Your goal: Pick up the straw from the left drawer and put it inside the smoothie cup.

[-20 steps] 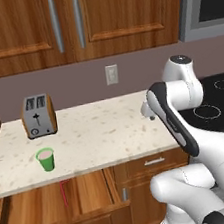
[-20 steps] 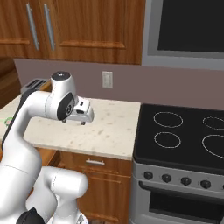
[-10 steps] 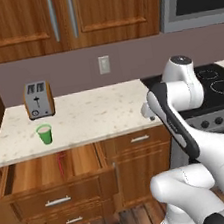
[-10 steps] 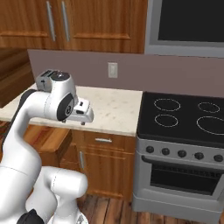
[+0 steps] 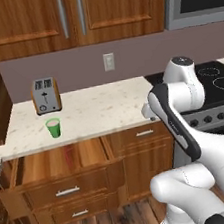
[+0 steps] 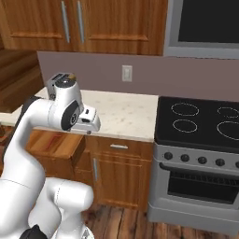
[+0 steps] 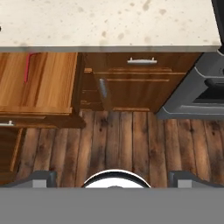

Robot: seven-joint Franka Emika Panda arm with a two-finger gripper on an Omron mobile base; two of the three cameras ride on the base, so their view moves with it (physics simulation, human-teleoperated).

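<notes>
The left drawer [image 5: 41, 167] stands pulled out below the counter, and the thin red straw [image 5: 68, 154] lies on its wood bottom near the middle. Above it, the green smoothie cup [image 5: 53, 127] stands on the pale counter close to the front edge. In the hand view the straw [image 7: 27, 67] lies at the upper left inside the drawer [image 7: 50, 87]. My gripper [image 7: 113, 178] is open, its finger tips wide apart with nothing between them. It hangs over the floor in front of the cabinets, to the right of the drawer. My hand [image 6: 87, 122] hovers at counter-edge height.
A toaster [image 5: 45, 95] stands at the back of the counter behind the cup. Closed drawer fronts with silver handles [image 7: 142, 61] sit right of the open drawer. A black stove [image 6: 200, 126] with its oven is further right. Wood floor lies below.
The whole picture has shifted: the base has backed away from the counter, so the cabinets, open drawer and floor show more. The gripper stays open.
</notes>
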